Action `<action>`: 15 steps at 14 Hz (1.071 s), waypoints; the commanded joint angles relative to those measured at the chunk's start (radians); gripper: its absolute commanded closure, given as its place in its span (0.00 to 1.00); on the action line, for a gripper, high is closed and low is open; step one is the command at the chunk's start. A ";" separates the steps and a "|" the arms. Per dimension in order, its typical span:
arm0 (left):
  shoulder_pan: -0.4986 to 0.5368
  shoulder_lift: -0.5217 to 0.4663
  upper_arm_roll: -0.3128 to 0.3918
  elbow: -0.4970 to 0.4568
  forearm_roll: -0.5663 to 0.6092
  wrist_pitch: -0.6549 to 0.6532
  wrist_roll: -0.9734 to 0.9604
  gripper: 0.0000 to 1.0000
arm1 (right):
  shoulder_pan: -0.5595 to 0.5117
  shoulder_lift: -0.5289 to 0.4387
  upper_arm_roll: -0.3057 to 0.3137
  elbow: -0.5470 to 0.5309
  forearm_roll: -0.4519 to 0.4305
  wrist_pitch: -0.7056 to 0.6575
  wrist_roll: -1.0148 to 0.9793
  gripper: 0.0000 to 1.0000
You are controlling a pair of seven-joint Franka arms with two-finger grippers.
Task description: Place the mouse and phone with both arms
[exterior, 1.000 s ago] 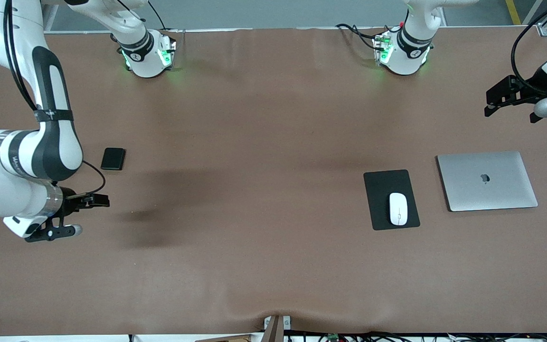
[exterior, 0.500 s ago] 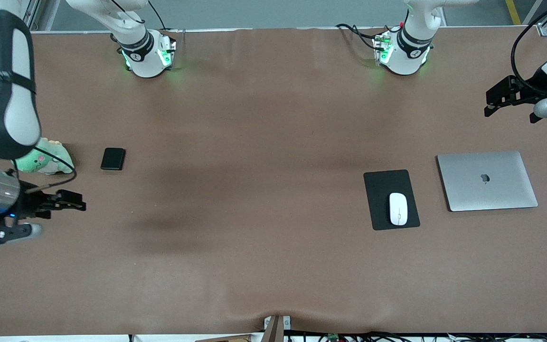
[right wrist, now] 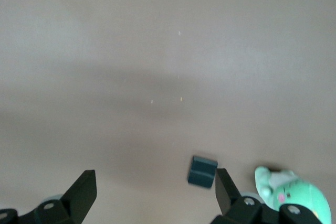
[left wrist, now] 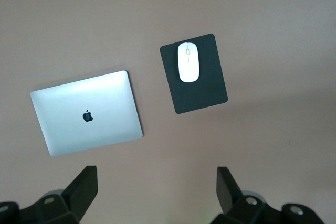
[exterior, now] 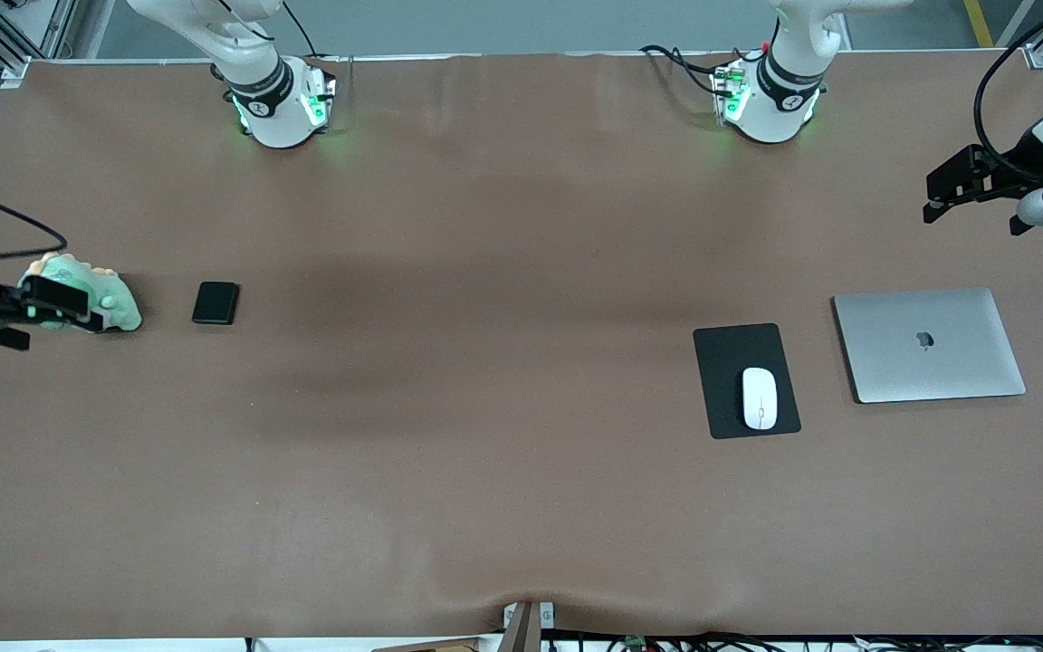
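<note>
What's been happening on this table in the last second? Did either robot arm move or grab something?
The right gripper pulled back toward the right arm's end of the table, open and empty, uncovering a green plush toy. The phone, mouse, mouse pad, laptop and the waiting, open left gripper stayed put.

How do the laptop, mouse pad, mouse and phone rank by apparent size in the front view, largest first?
1. Laptop, clearly largest.
2. Mouse pad.
3. Phone and mouse look about alike, so I will not rank them; both are far smaller than the pad. All lie flat on the table, so the comparison seems fair.
</note>
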 commanded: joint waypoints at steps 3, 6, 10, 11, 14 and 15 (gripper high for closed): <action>0.005 0.005 0.002 0.013 -0.011 -0.002 -0.013 0.00 | -0.005 -0.133 -0.006 -0.062 -0.029 -0.105 0.056 0.00; 0.005 0.005 0.002 0.012 -0.011 -0.002 -0.017 0.00 | -0.005 -0.216 -0.008 -0.148 -0.060 -0.130 0.128 0.00; 0.005 0.002 0.004 0.015 -0.011 -0.011 -0.037 0.00 | -0.008 -0.340 -0.011 -0.337 -0.069 -0.098 0.170 0.00; 0.008 -0.001 0.004 0.015 -0.013 -0.014 -0.039 0.00 | -0.005 -0.363 -0.008 -0.369 -0.098 -0.080 0.170 0.00; 0.009 -0.003 0.004 0.015 -0.013 -0.045 -0.057 0.00 | -0.005 -0.369 -0.001 -0.397 -0.164 -0.074 0.170 0.00; 0.008 -0.001 0.005 0.016 -0.011 -0.044 -0.057 0.00 | -0.005 -0.368 -0.003 -0.399 -0.172 -0.070 0.170 0.00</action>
